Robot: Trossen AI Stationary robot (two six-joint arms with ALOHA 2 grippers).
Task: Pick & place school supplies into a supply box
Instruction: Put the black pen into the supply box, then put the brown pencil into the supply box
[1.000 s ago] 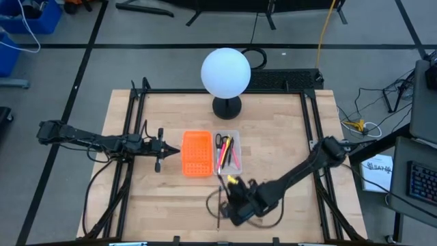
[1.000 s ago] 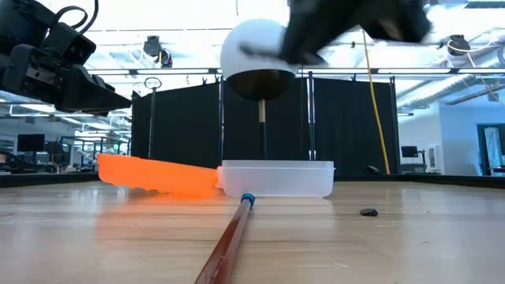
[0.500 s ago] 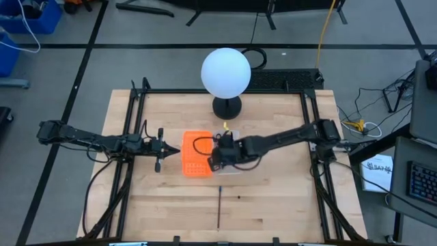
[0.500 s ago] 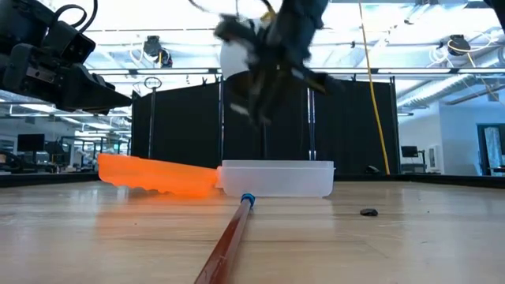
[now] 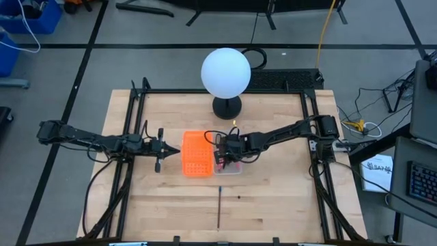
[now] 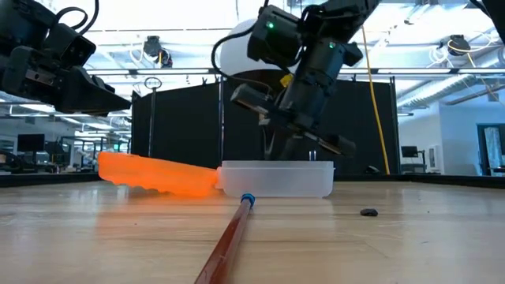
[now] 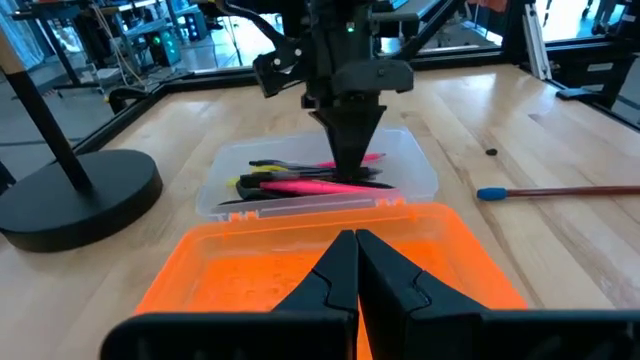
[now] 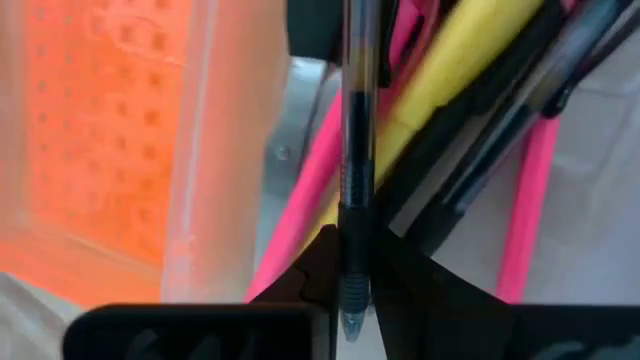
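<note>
Pencil point(image 5: 219, 207), blue-tipped, lies alone on the near table point(image 5: 287, 205). Farther back, the right gripper point(image 5: 223, 152) hangs low over the box point(image 5: 236, 167), pinching a black pen point(image 8: 356, 150) above pink and yellow pens. Left gripper point(image 5: 176, 147), fingers closed on nothing, waits beside the orange piece point(image 5: 196, 154).

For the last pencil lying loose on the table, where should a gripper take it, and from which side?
Grip the pencil at mid-shaft, coming straight down, fingers across its width. It lies flat on bare table, running lengthwise toward the clear box, blue tip nearest it, with nothing close by. The right gripper is busy over the box.
</note>
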